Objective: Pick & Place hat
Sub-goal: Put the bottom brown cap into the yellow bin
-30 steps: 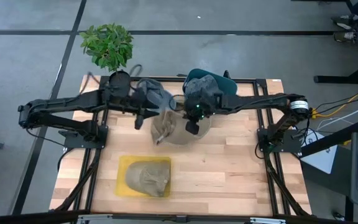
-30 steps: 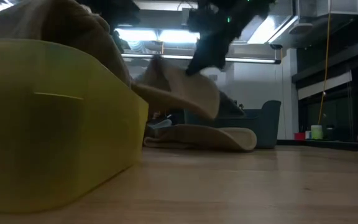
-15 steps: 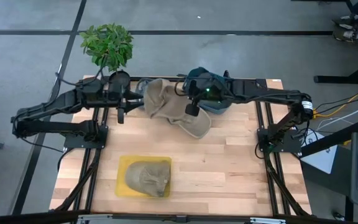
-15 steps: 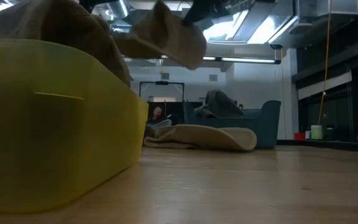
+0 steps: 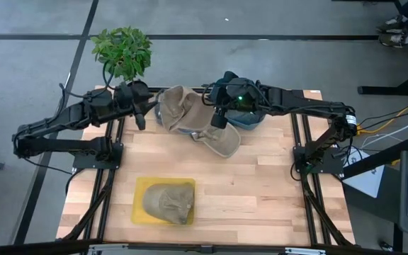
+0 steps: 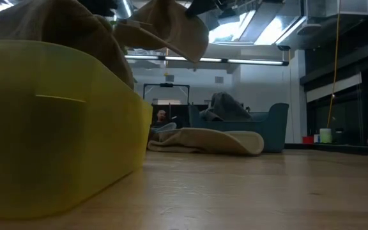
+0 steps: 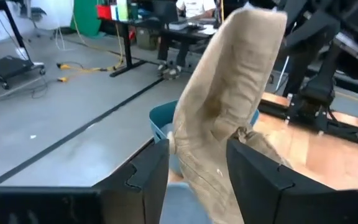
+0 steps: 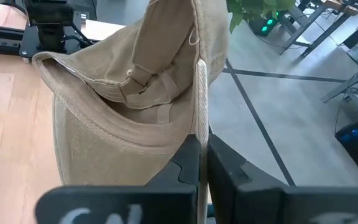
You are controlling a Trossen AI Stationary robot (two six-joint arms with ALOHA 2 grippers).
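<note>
A tan hat (image 5: 179, 110) hangs high over the table's far middle, with my right gripper (image 5: 215, 120) shut on it; the low view shows this hat (image 6: 171, 29) well above the wood. My left gripper (image 5: 142, 122) stands open to the hat's left, apart from it. In its wrist view the hat (image 7: 229, 93) hangs ahead of the spread fingers. A second tan hat (image 5: 224, 144) lies flat on the table below. A third tan hat (image 5: 167, 202) sits in a yellow bin (image 5: 139, 205) near the front edge. My right gripper pinches a thin stitched edge of the hat (image 8: 199, 127) between its two fingers. The fingers come from the table's right, slanting a little downward. The hat is lifted clear and turned on its side, its hollow inside and back strap (image 8: 143, 81) facing the wrist camera.
A teal bin (image 5: 253, 117) stands at the far edge under my right arm. A potted plant (image 5: 122, 49) stands beyond the far left corner. The yellow bin (image 6: 56, 128) fills the low view's left. Bare wood lies at the near right.
My right gripper has risen and gone toward the far edge with the hat, which has come off the hat lying on the table and now hangs clear, turned on its side. My left gripper has drawn back toward the table's far left, away from the hat.
</note>
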